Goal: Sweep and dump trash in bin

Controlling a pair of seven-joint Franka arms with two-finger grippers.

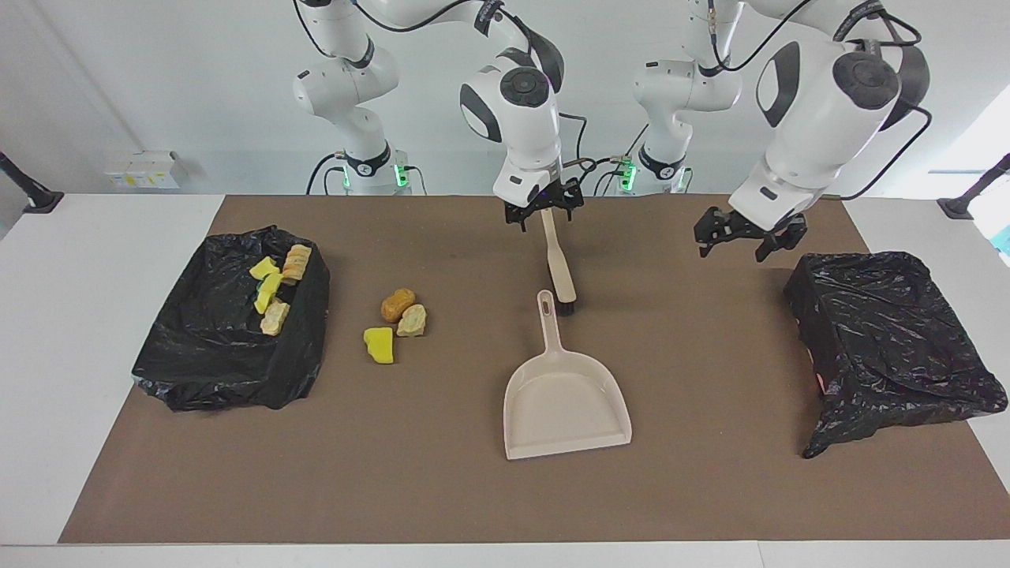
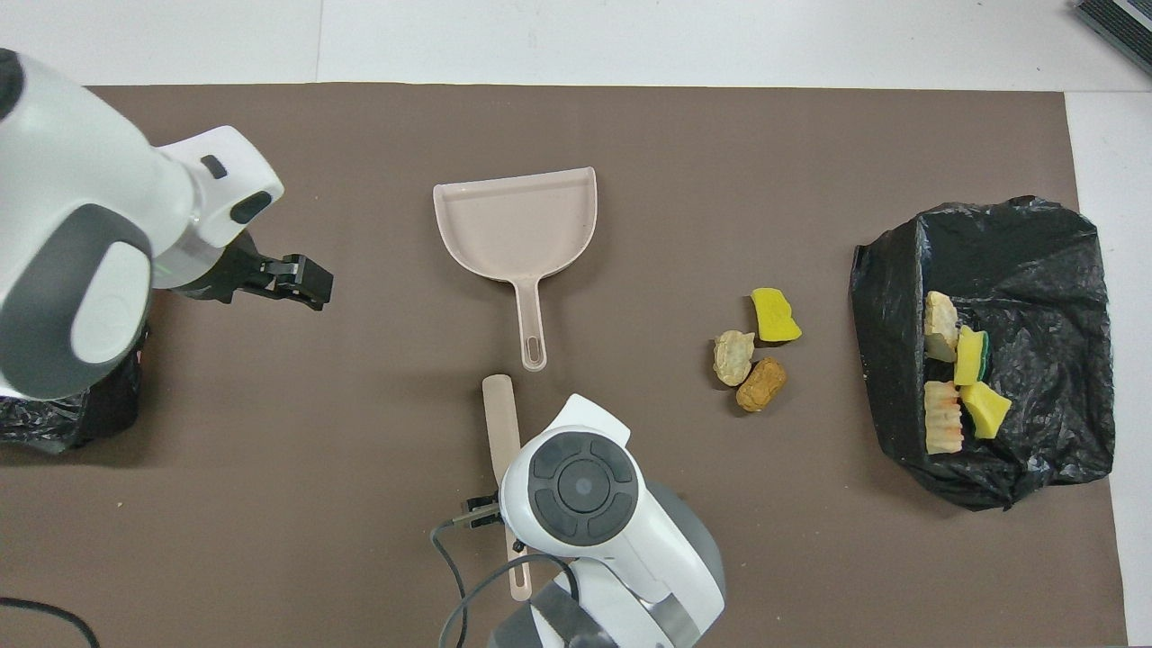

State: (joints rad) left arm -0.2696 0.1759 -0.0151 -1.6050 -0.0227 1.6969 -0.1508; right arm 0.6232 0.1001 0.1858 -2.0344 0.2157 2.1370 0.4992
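Right tool [image 1: 544,211] hangs over the brush [image 1: 559,267] handle, released; left tool [image 1: 740,234], released, hovers beside the bag [image 1: 884,331]. Only the facing view shows the brush's bristles.

White wall [image 1: 197,95], brown-matted white table [image 1: 47,355]

Right claw [image 1: 543,211] over brush [image 1: 559,267] beside dustpan [image 1: 565,398].

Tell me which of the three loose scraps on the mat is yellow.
The yellow foam chunk, which lies farthest from the robots of the three. The two scraps beside it, one orange-brown and one pale beige, are bread-like.
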